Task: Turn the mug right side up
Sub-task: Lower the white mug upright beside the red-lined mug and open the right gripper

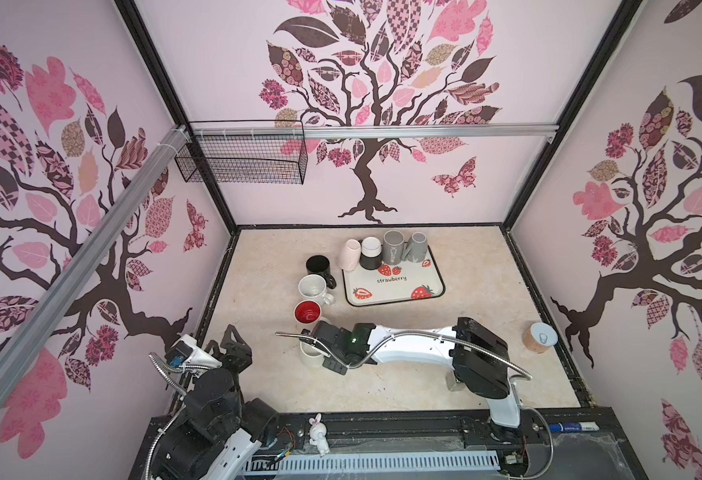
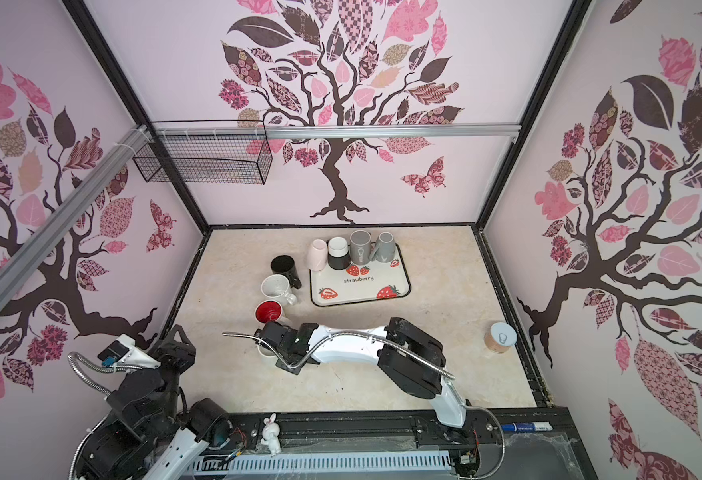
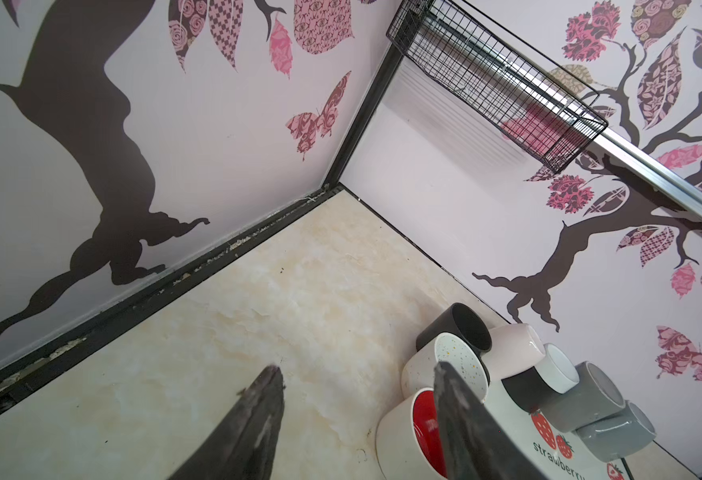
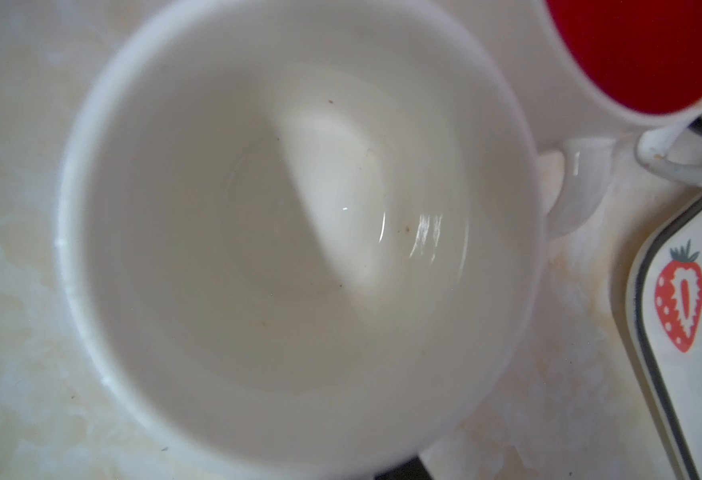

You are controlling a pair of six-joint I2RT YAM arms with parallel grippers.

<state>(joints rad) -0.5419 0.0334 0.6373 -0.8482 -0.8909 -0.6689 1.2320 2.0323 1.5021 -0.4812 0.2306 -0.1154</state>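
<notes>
We saw the white mug (image 1: 308, 359) upright beside the red-lined mug (image 1: 308, 311) — right gripper (image 1: 316, 336) open at it, grip unclear; left gripper (image 3: 357, 368) half-open, empty.

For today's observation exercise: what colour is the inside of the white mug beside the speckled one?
The mug is red inside; a top view shows it best.

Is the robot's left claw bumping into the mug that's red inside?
Apart. In a top view, bare table shows between the left gripper and the red mug. In the left wrist view a finger only overlaps the mug.
</notes>
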